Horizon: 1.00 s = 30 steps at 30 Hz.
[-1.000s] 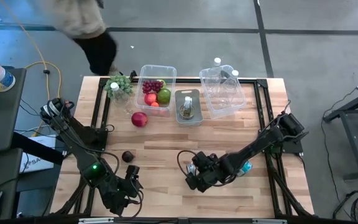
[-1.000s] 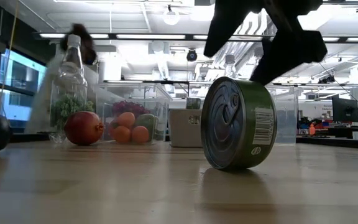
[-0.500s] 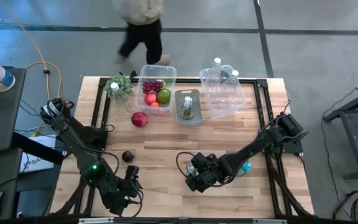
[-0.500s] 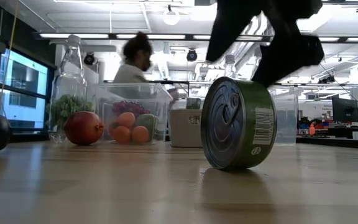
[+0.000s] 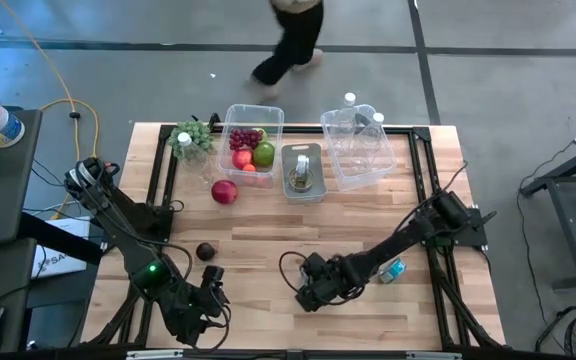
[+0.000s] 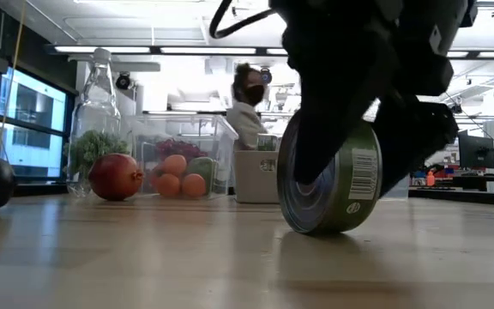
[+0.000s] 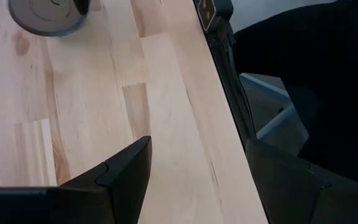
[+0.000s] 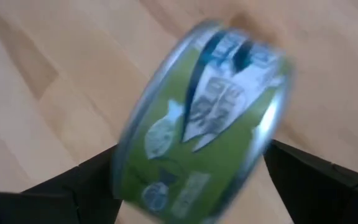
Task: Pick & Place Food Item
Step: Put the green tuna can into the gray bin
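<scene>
The pick was in hand: the right end effector (image 5: 311, 293) had its fingers spread wide on either side of the green can (image 6: 331, 180), which stood on its rim on the desk (image 5: 268, 235) near the front edge. Next, the fingers needed to close squarely without rolling it. The left end effector (image 5: 211, 285) waited partly open at the front left.

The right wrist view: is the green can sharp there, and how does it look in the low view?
Right wrist view: the green can is smeared by blur, its label unreadable. Low view: the can is sharp, its barcode visible, but the right gripper over it is a dark silhouette against bright ceiling lights.
</scene>
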{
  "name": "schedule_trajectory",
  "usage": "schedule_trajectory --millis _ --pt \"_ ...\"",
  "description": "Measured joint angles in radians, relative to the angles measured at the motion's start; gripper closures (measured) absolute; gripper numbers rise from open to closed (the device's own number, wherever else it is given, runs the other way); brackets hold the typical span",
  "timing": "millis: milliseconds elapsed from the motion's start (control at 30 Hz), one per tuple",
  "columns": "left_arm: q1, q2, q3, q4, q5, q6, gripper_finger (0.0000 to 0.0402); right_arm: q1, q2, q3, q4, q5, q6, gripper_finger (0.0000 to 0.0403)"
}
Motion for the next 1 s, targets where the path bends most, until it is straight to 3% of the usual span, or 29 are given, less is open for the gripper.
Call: schedule_trajectory --millis 167,433,700,1000 --pt "0.0 0.0 0.0 0.0 0.0 0.0 0.0148 -0.006 -0.002 0.0 0.0 0.028 -0.031 0.0112" --pt "0.0 0.0 0.0 0.0 0.0 0.0 0.0148 -0.014 -0.002 0.0 0.006 0.065 -0.101 0.028" --pt "0.0 0.0 0.0 0.0 -0.01 0.003 0.0148 -0.002 -0.002 0.0 0.028 0.157 -0.171 0.0287" --pt "0.005 0.003 0.0 0.0 -0.043 0.002 0.0148 0.019 -0.079 0.0 0.077 0.395 -0.313 0.0287"
